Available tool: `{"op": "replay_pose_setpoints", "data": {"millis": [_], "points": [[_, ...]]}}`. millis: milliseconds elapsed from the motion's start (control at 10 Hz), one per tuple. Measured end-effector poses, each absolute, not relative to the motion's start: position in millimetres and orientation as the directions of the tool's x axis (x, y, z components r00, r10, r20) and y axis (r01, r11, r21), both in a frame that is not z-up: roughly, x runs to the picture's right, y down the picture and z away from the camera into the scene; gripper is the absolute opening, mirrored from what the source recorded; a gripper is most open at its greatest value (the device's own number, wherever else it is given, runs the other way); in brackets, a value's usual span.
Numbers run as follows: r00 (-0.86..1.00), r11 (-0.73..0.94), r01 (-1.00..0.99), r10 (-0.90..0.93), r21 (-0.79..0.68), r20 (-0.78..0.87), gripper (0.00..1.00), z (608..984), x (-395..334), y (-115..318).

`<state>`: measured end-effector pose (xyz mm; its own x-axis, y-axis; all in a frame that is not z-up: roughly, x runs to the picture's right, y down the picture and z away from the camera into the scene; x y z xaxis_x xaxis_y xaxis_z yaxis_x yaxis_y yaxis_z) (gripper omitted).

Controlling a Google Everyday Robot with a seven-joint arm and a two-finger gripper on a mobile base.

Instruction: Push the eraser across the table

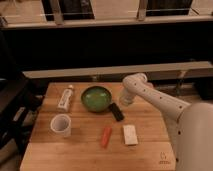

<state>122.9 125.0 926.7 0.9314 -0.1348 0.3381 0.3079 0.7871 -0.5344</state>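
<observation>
The eraser [116, 111] is a small black flat block lying on the light wooden table [90, 150], just right of the green bowl [96, 98] and touching or nearly touching its rim. My gripper [125, 100] hangs from the white arm that reaches in from the right. It sits just to the right of and slightly behind the eraser, low over the tabletop. Nothing shows in its grasp.
A white tube [65, 97] lies at the back left. A white cup [61, 124] stands at the left front. An orange-red stick [106, 136] and a white rectangular block [130, 134] lie in front of the eraser. A dark bench runs behind the table.
</observation>
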Motion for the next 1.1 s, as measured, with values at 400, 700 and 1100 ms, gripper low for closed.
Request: {"op": "replay_pose_setpoints", "data": {"millis": [400,700,1100], "points": [[0.898,0.76,0.391,-0.194,-0.519,0.394,0.11,913,87,138],[0.875,0.756,0.425,-0.203,-0.498,0.439,0.11,905,68,147],[0.849,0.745,0.466,-0.226,-0.477,0.477,0.11,900,41,152]]}}
